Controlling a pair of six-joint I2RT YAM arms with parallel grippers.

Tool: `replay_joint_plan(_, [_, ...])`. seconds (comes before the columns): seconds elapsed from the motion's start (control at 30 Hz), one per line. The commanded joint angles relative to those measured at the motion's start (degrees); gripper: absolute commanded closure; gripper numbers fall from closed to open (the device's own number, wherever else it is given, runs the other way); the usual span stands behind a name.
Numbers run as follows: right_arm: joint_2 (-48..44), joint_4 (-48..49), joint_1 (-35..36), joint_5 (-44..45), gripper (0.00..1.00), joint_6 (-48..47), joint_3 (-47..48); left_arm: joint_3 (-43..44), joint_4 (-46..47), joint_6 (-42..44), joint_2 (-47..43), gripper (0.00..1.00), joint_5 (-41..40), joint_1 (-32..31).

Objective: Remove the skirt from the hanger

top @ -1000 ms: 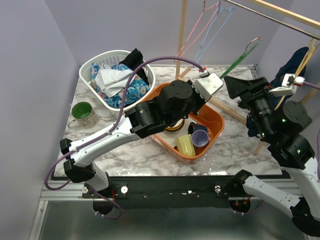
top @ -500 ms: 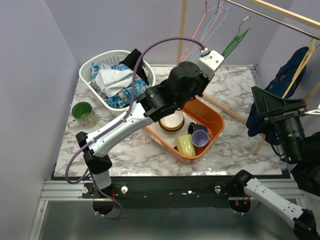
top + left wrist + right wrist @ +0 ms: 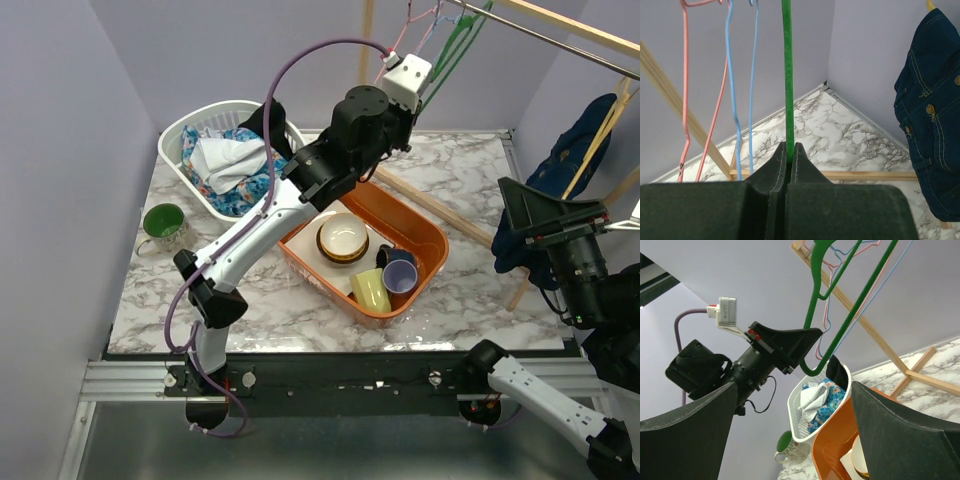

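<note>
A bare green hanger (image 3: 455, 45) is raised toward the wooden rail (image 3: 560, 25). My left gripper (image 3: 420, 95) is shut on its lower bar, which stands pinched between the pads (image 3: 788, 150). In the right wrist view the same hanger (image 3: 840, 305) reaches up to the rail, gripped low down. The skirt (image 3: 570, 165), dark blue denim with buttons (image 3: 932, 110), hangs by the rack's right post, apart from both grippers. My right gripper (image 3: 520, 215) stands open at the right with nothing between its fingers (image 3: 793, 385).
A white laundry basket (image 3: 175, 135) of clothes sits at the back left, with a green mug (image 3: 163, 225) beside it. An orange tub (image 3: 432, 235) holds a bowl and cups. Pink and blue wire hangers (image 3: 420, 15) hang on the rail. The rack's wooden base bar (image 3: 440, 210) crosses the table.
My left arm has lifted the green hanger up and back toward the rail. The right arm pulled back to the right, opened wider, then stayed still.
</note>
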Motion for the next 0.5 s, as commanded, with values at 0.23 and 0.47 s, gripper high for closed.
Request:
replay_joint_plan(0.23, [-0.31, -0.61, 0.01, -1.03, 0.0, -1.02, 0.88, 1.57, 10.12, 0.65, 4.56, 1.0, 5.84, 0.12])
replay_joint_plan(0.47, [0.57, -0.17, 0.01, -1.74, 0.0, -1.54, 1.67, 3.42, 10.12, 0.48, 6.23, 1.0, 6.29, 0.12])
